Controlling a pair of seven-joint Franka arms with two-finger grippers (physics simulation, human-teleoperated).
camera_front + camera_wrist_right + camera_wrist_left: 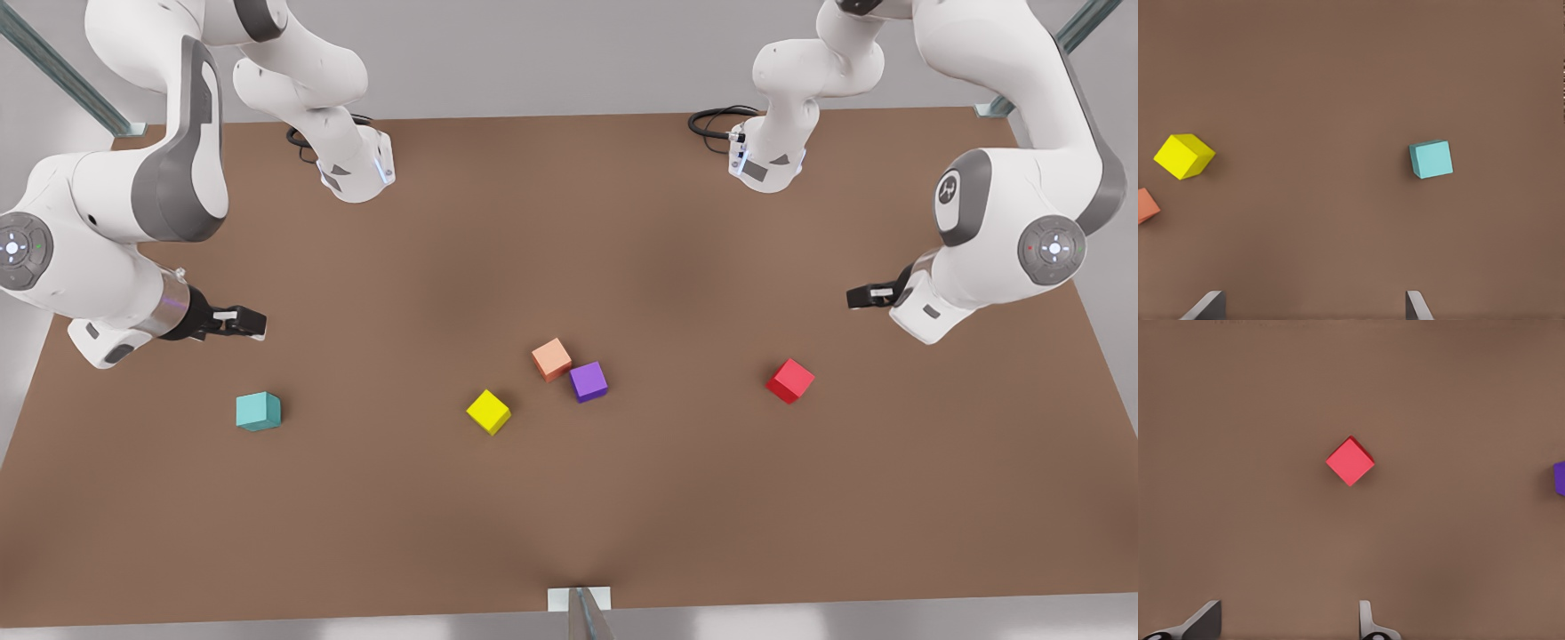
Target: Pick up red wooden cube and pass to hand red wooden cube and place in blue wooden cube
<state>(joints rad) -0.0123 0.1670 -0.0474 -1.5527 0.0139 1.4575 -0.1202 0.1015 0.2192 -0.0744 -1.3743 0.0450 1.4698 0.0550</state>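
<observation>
Yellow cube [488, 412] aside, I see my left gripper [861, 297] wide open above the red wooden cube [789, 380]; its diagonal faces could slip. Right gripper [251, 324], open, waits near the blue wooden cube [258, 412].

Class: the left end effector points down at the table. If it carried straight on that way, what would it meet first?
Probably bare table. The left end effector is open above it, and the red cube lies ahead of the fingers, not between them. Depth is unclear, so the cube might be clipped.
</observation>
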